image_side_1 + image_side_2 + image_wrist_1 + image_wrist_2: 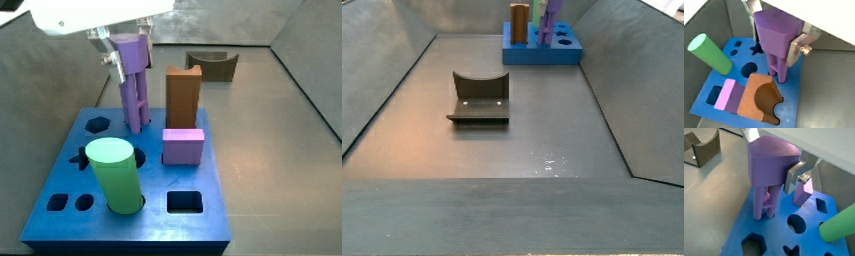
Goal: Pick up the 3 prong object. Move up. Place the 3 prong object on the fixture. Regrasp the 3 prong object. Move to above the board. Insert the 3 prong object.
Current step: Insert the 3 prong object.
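Board [80, 215]: blue, already carrying a green cylinder [114, 175], brown block [182, 95] and purple cube [183, 146].
Fixture [478, 98]: empty, well apart from board; placing and regrasp look finished.
3 prong object [134, 80]: upright, prong tips at or entering board; insertion under way.
Gripper [777, 36]: clamped on its head; release left.

wrist views close above board [724, 107], side views opposed

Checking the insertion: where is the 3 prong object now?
In a side view, the 3 prong object stands upright in the hand, prong tips at the board, beside the brown block.
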